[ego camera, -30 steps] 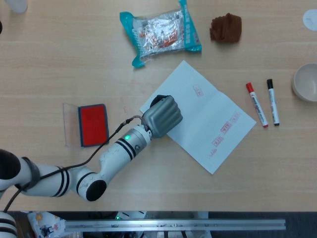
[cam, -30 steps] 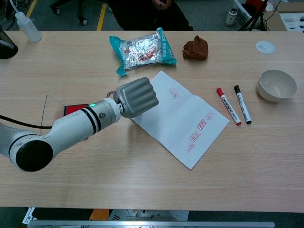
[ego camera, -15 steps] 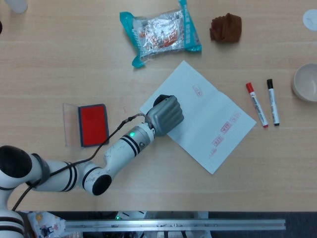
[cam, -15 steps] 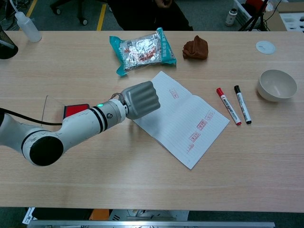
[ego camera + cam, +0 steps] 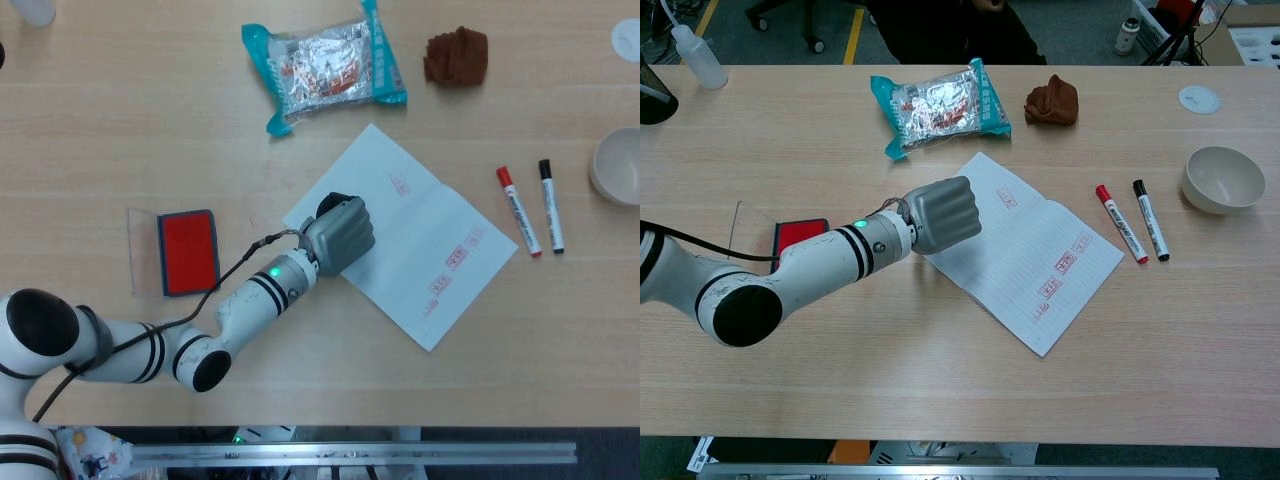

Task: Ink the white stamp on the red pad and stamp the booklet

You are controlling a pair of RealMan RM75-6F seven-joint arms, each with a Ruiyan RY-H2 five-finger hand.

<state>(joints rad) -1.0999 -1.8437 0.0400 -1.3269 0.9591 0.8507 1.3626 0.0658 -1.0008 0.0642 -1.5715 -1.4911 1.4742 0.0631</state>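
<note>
- Left hand (image 5: pixel 340 233) is over the near-left page of the open booklet (image 5: pixel 420 250), fingers curled into a tight fist, knuckles up.
- The chest view shows the same fist (image 5: pixel 942 213) at the booklet's (image 5: pixel 1035 262) left edge; whether it touches the paper, I cannot tell.
- The white stamp itself is not visible: the curled fingers hide whatever is inside, so I cannot tell if the fist holds it.
- The left forearm runs back from the fist toward the lower left, a green light glowing at the wrist.
- The red pad (image 5: pixel 188 251) lies open on the worktop (image 5: pixel 320 380) left of the booklet, its clear lid (image 5: pixel 143 250) flat beside it.
- In the chest view the red pad (image 5: pixel 798 235) peeks out just behind the forearm.
- The booklet lies at a slant, with small red stamp marks on its pages: one near the upper fold, several toward the right corner.
- Right of the booklet, a red-capped marker (image 5: pixel 518 211) and a black-capped marker (image 5: pixel 551 205) lie side by side, apart from the paper.
- A pale bowl (image 5: pixel 1223 180) stands further right.
- Behind the booklet sit a teal-edged foil packet (image 5: pixel 322 63) and a crumpled brown cloth (image 5: pixel 457 55).
- The right hand shows in neither view.
</note>
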